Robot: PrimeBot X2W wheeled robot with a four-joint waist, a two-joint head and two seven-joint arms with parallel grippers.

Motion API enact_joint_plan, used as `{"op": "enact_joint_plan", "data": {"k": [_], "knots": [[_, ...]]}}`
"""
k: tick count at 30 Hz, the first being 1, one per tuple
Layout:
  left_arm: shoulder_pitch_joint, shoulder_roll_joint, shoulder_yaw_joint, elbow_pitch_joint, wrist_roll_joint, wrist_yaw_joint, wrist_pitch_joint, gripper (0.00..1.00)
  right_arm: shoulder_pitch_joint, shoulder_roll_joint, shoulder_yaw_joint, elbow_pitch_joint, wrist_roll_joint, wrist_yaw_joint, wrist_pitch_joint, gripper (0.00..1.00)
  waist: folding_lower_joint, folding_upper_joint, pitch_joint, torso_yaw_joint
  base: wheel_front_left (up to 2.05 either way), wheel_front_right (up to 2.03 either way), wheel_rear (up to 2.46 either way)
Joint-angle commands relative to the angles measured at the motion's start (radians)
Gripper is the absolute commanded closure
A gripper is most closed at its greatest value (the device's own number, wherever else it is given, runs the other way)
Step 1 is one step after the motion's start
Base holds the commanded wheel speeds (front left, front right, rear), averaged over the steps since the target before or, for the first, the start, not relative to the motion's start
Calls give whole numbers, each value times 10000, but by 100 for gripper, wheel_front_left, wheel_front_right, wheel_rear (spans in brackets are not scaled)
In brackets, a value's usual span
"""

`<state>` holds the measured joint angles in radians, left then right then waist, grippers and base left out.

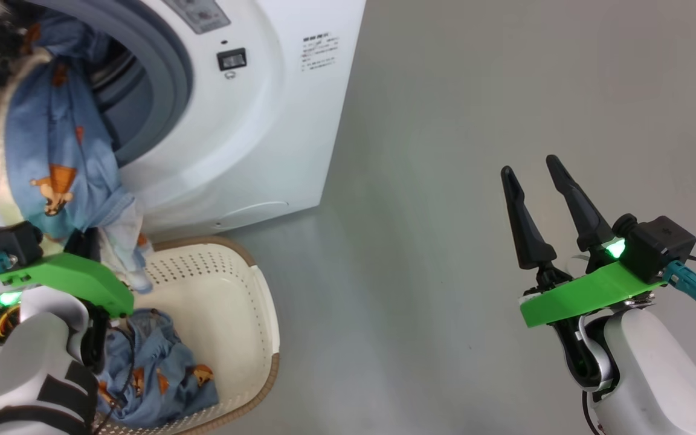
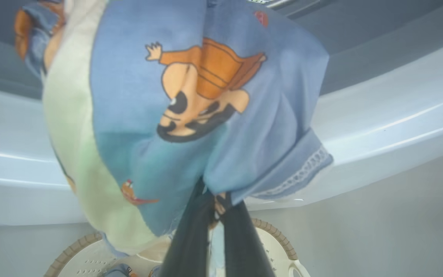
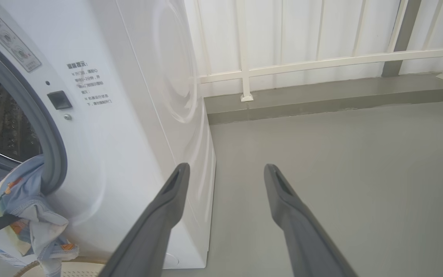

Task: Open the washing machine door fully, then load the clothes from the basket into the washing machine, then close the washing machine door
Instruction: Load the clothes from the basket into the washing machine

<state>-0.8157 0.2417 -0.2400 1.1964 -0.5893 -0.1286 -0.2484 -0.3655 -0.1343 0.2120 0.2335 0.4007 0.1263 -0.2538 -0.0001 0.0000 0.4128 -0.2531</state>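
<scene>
My left hand (image 2: 213,198) is clamped shut on a garment (image 2: 190,115), light blue with orange-brown bears and a cream panel. More clothes (image 1: 154,374) lie bunched in the near corner of the basket (image 1: 221,290) below. The garment runs lengthwise up from my fingertips to the lower lip of the washing machine (image 1: 263,121) opening, against the grey gasket (image 1: 173,78), one hem dangling toward the basket. My right hand (image 1: 529,166) hangs wide open over the floor (image 1: 475,90), well apart. Beyond stands a white railing (image 3: 321,61).
</scene>
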Motion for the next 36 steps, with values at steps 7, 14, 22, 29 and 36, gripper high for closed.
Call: {"op": "enact_joint_plan", "data": {"k": [7, 14, 22, 29, 36], "knots": [[677, 335, 329, -1264, -59, -18, -132, 100, 131, -240, 252, -86, 24, 44, -80, 0, 1, 0, -511, 351, 0, 0, 0], [735, 353, 421, -2200, 40, -19, -133, 100, 127, -303, 307, -87, 103, 44, -80, 0, 1, 0, -558, 433, 0, 0, 0], [-77, 623, 491, -2609, 25, -20, -133, 100, 65, -216, 277, -224, 105, 44, -80, 0, 1, 0, -125, 250, 0, 0, 0], [-1784, 1089, 384, -2396, 188, -10, 88, 100, 7, -97, 166, -405, -10, 44, -80, 0, 1, 0, 752, -71, 0, 0, 0], [-3806, 1626, 273, -1729, 444, 172, 511, 100, -257, 117, 91, -697, -191, 44, -80, 0, 1, 0, 1948, -460, 0, 0, 0]]}}
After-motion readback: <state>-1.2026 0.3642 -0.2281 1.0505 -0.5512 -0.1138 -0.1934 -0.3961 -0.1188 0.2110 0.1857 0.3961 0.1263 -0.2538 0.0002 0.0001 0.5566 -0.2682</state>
